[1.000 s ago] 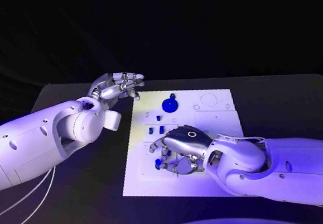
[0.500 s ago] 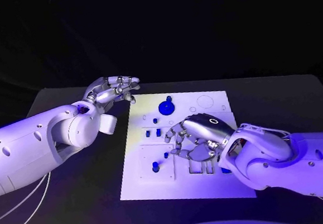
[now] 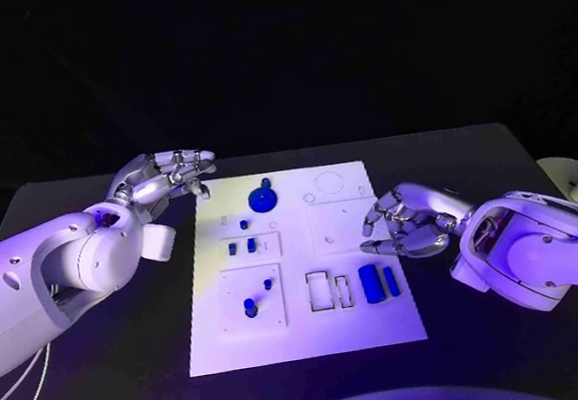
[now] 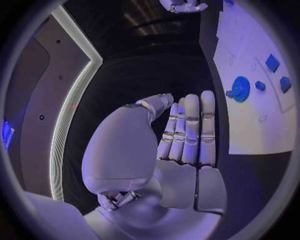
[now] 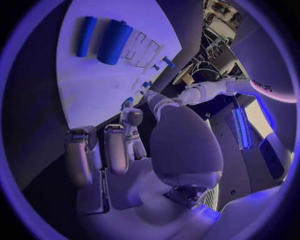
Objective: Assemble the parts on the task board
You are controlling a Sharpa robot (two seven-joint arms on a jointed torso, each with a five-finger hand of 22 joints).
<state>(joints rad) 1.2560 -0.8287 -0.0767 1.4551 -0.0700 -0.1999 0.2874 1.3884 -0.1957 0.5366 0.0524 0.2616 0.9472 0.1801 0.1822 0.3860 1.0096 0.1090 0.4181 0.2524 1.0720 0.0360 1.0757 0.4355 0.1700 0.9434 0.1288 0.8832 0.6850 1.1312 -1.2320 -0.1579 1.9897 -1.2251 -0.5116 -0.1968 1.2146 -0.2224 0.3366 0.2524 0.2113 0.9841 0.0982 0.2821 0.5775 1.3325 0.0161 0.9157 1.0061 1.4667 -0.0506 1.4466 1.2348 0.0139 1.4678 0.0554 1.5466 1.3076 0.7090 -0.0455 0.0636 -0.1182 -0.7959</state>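
Left robot hand [image 3: 166, 177]: parked off the far-left corner of the task board [image 3: 308, 333], above the table [image 3: 112, 386]. Fingers curled in loosely, nothing in them, touching nothing. Same pose as a second ago.

Task board: white plate in the middle of the table, long axis running away from the robot.

Round blue part [image 3: 262, 201]: sits near the far edge of the board, with a little knob on its far side.

Small blue parts [image 3: 240, 248]: short pegs in the left column, a couple more lower down near [image 3: 252, 307].

Long blue part [image 3: 370, 283]: lying flat on the near-right of the board, long axis pointing away from the robot, with a thinner blue piece [image 3: 392, 280] just beside it on the right. Both show now that the arm isn't over them.

Right robot hand [image 3: 406, 223]: at the board's right edge, fingers curled in, holding nothing as far as I can see. A second ago it was down over the left-middle of the board; it's pulled back to the right since.
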